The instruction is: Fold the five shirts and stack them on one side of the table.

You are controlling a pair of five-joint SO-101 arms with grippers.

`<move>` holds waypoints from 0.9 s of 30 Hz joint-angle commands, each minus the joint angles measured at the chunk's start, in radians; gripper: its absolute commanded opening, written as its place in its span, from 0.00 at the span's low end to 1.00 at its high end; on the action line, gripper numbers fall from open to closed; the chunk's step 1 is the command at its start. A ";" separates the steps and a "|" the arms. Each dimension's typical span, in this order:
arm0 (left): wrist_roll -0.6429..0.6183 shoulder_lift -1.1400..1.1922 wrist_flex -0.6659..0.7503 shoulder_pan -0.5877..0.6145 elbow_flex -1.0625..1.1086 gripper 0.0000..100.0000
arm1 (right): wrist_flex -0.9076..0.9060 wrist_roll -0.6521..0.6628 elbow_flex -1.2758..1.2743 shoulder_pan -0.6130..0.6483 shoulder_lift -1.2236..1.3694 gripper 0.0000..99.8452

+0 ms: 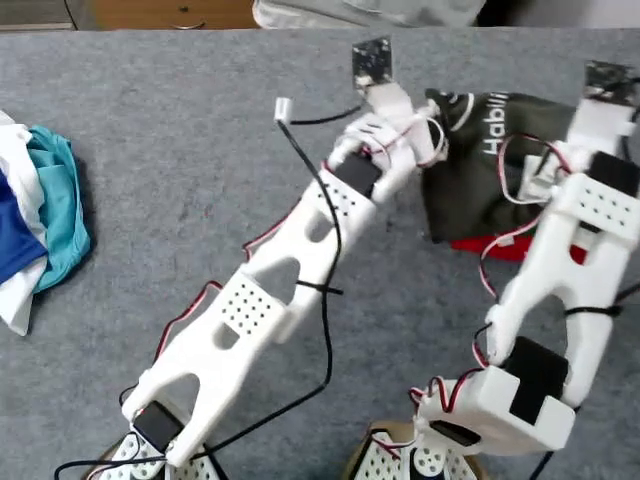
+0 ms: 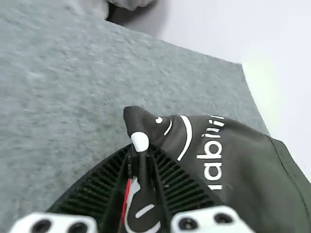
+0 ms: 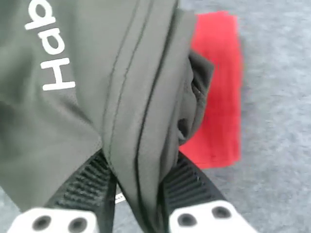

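The dark shirt (image 1: 470, 170) lies bunched at the far right of the table (image 1: 180, 130), and both tools have hold of it. The left tool (image 2: 141, 150) is clamped on the shirt's left corner: the cloth rises to a small peak between the black ribbed jaws, with a white printed spot on it. The right tool (image 3: 138, 160) is closed on a thick fold at the shirt's right side, where several layers and stitched seams run down between its jaws.

The shirt is a smooth, matte knit, a very dark olive close to black. White lettering and thin curved white lines are printed across it. It sits in soft folds, not flat. A red shirt (image 3: 218, 97) lies under it, partly covered, and shows as a flat, straight-edged strip along the near edge of the dark one.

In the high view, the white left arm stretches diagonally from the near left to the shirt's left edge. The right arm stands bent at the right, over the shirt's right side.

At the table's left edge, well apart from the arms, sits a loose heap of shirts (image 1: 40, 220) in white, teal and blue. The table has a grey, felt-like cover with a fine nap.
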State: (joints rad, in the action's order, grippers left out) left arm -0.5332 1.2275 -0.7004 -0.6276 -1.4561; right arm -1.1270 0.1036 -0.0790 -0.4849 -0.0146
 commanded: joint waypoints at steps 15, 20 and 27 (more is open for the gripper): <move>0.127 -0.021 0.175 -0.035 0.132 0.03 | 0.189 0.011 -0.084 -0.101 -0.025 0.01; 0.123 -0.021 0.169 -0.035 0.138 0.08 | 0.184 0.083 -0.085 -0.104 -0.025 0.09; 0.123 -0.027 0.167 -0.034 0.138 0.08 | 0.181 0.157 -0.085 -0.119 -0.025 0.41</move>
State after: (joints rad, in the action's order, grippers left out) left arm -0.4166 1.2275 -0.5470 -0.6582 -1.3134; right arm -0.9613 0.2048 -0.1680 -0.5892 -0.0146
